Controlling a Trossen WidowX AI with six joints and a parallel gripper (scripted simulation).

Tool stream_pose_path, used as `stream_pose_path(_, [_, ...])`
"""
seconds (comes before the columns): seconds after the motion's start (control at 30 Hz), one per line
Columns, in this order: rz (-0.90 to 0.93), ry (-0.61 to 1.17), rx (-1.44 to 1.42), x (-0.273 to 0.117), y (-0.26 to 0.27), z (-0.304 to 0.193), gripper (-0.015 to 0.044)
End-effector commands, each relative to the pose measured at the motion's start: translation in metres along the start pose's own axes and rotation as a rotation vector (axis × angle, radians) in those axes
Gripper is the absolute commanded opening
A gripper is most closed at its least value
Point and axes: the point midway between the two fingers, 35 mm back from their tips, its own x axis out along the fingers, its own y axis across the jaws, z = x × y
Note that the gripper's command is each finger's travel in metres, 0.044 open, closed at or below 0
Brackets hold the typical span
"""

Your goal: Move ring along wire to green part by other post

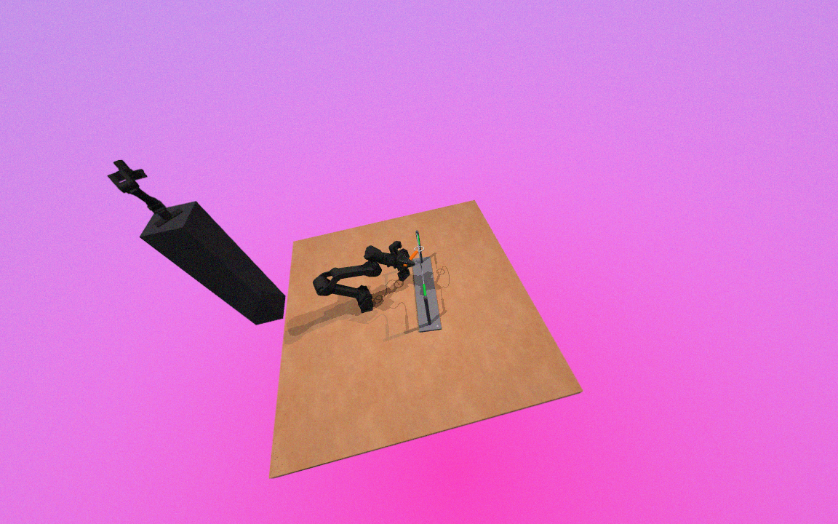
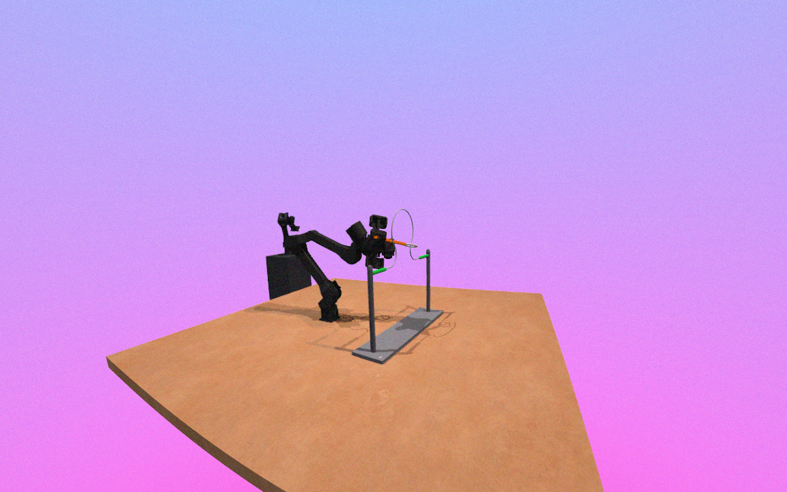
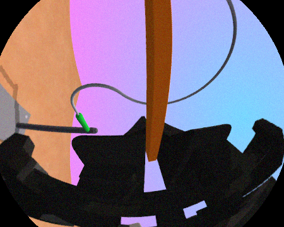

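Pincer (image 2: 384, 240) clamped on the near end of the orange handle (image 3: 158, 67); in the wrist view the handle's tapered tip sits wedged between the dark fingers. Handle points out level toward the small ring (image 2: 411, 245), held high above the grey base plate (image 2: 397, 335), between the two posts and nearer the far post (image 2: 427, 281). Thin grey wire (image 3: 218, 67) sweeps a big loop behind the handle. Whether the wire threads the ring can't be made out; the ring is cut off at the wrist view's top edge and tiny in the others. Green sleeve (image 3: 83, 122) beside the near post (image 2: 371, 309) shows clearly. No brands, labels or writing legible anywhere. Counter (image 2: 445, 398) brown; one near corner runs out of the exterior frame.
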Motion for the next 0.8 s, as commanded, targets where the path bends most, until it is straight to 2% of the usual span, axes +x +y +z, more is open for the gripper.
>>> stream_pose_path(0.0, [0.051, 0.012, 0.063, -0.002, 0.014, -0.001, -0.0150])
stream_pose_path(0.77, [0.341, 0.059, 0.435, -0.022, 0.079, 0.015, -0.0150])
